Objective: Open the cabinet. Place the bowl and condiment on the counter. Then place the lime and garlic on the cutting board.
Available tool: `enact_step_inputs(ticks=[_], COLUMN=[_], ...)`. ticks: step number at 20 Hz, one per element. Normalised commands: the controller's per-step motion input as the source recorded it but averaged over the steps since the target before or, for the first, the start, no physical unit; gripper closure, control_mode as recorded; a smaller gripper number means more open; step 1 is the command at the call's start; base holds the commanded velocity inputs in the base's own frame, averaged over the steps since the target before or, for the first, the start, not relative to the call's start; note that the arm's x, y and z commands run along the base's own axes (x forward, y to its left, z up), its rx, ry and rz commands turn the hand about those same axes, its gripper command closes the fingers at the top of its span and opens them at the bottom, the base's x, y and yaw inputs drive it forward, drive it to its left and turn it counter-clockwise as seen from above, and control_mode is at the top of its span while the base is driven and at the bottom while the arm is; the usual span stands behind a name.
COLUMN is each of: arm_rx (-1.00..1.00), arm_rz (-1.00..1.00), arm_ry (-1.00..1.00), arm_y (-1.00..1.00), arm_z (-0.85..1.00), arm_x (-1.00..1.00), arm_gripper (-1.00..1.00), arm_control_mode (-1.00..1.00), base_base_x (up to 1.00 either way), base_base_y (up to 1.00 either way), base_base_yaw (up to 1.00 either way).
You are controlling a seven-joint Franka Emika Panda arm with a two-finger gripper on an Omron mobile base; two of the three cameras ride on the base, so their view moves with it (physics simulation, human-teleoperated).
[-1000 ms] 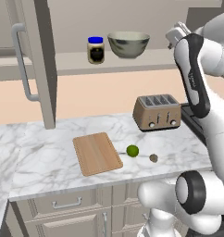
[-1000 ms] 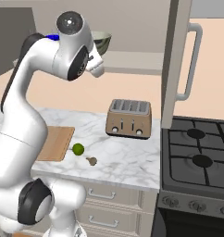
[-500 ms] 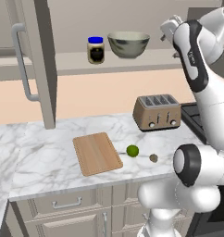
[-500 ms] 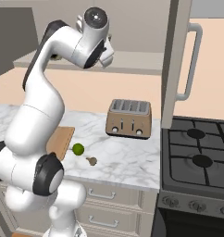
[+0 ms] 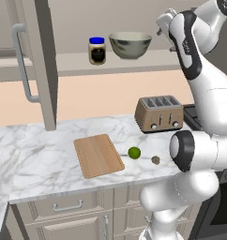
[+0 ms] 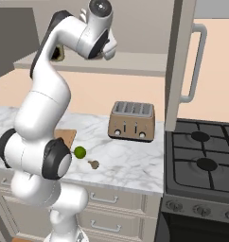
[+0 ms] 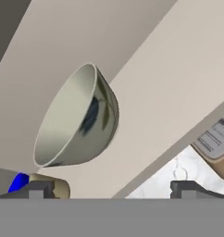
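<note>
The cabinet stands open, its left door [image 5: 36,61] swung out and its right door [image 6: 182,61] swung out beside the stove. On its shelf [image 5: 134,64] sit the blue-lidded condiment jar [image 5: 97,50] and, to its right, the grey-green bowl [image 5: 130,44]. My gripper [image 5: 164,24] hovers just right of the bowl, apart from it. In the hand view the bowl [image 7: 74,120] lies ahead, and my gripper [image 7: 111,189] is open with nothing between its fingertips [image 7: 37,189]. On the marble counter [image 5: 40,159] lie the cutting board [image 5: 97,155], the lime [image 5: 134,152] and the garlic [image 5: 155,160], both off the board.
A toaster [image 5: 158,113] stands at the back of the counter, below the gripper. A gas stove [image 6: 201,160] adjoins the counter on the right. Drawer fronts [image 5: 68,206] run below the counter edge.
The arm has risen and swung left toward the shelf, bringing the gripper closer to the bowl's right side. The jaws stayed open. Nothing on the counter or shelf moved.
</note>
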Motion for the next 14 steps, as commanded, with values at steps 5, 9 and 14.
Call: enact_step_inputs(ticks=[5,9,14], arm_rx=[0.00,0.00,0.00], arm_rz=[0.00,0.00,0.00], arm_ry=[0.00,0.00,0.00], arm_y=[0.19,0.16,0.13], arm_z=[-0.07,-0.02,-0.06], arm_x=[0.35,0.37,0.38], arm_gripper=[-1.00,-1.00,-1.00], arm_control_mode=[-1.00,-1.00,-1.00], base_base_x=[0.00,0.00,0.00], base_base_y=[0.00,0.00,0.00], base_base_yaw=[0.00,0.00,0.00])
